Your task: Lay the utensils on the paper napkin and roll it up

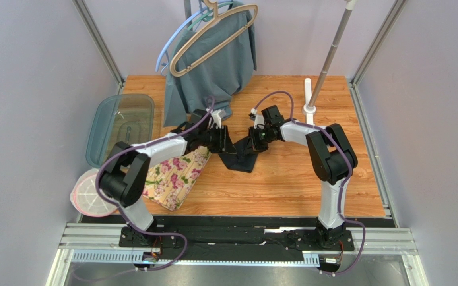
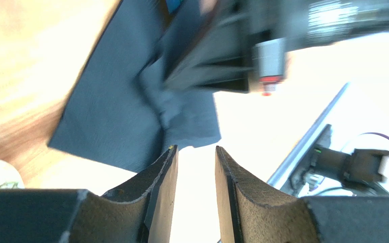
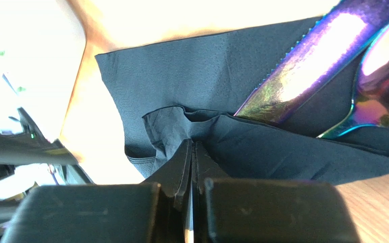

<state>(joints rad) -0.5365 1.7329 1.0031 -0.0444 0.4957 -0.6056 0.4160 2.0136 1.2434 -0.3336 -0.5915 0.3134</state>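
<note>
The black paper napkin [image 1: 244,159] lies crumpled on the wooden table between my two grippers. In the right wrist view a fold of the napkin [image 3: 191,76] is pinched in my shut right gripper [image 3: 191,143]. Two iridescent utensils rest on it: a serrated knife [image 3: 303,66] and a spoon [image 3: 384,76], partly covered by the raised fold. My left gripper [image 2: 196,149] is open with nothing between its fingers, just off the napkin's edge [image 2: 115,111]. From above, the left gripper [image 1: 221,142] and right gripper [image 1: 254,138] sit close together.
A floral mat [image 1: 177,176] lies under the left arm. A grey-teal garment [image 1: 213,65] hangs on hangers at the back. A clear lidded bin [image 1: 121,125] and a round pink-rimmed thing [image 1: 91,190] sit at the left. A white pole stand [image 1: 309,98] rises at back right.
</note>
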